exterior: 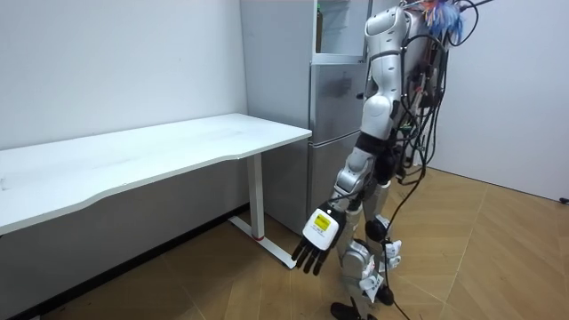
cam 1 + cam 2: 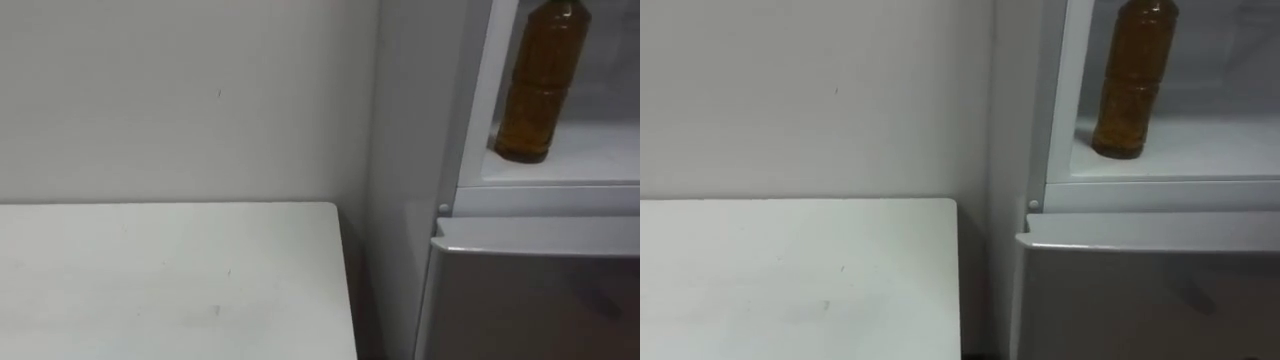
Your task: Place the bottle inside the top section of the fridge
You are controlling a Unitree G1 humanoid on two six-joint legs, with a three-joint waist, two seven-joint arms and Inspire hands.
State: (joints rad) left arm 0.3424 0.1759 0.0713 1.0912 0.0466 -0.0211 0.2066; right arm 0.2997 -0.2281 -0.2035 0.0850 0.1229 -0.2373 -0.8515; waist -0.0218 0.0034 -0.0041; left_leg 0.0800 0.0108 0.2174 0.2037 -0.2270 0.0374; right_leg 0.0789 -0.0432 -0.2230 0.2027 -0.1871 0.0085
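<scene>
amber bottle (image 2: 540,85) upright on the white shelf (image 2: 600,150) in the upper part of the fridge (image 1: 333,133), base near the shelf's front edge, long axis vertical, cap end cut off at the top of the eye views. nothing touching it — free-standing, no fingers round it. just below the shelf, the grey lower door (image 2: 540,300), closed. left of the fridge, the white table (image 2: 170,280) against the wall (image 2: 180,100).

in the room view, standing close before the fridge, left arm hanging straight down, left hand (image 1: 318,238) low beside the leg, fingers straight and loosely spread, holding nothing. so: bottle high above and ahead of those fingers, well apart from them — roughly at the level of the head, against a hand down by the knee.

by the look of it, placing done, bottle already where the task wants it. any further reach would mean lifting the arm a long way up and forward, then meeting the bottle from the front, side-on to its upright axis. worth care there, since so tall and narrow a thing would likely tip at a careless brush. no telling from these views which arm is the nearer.
</scene>
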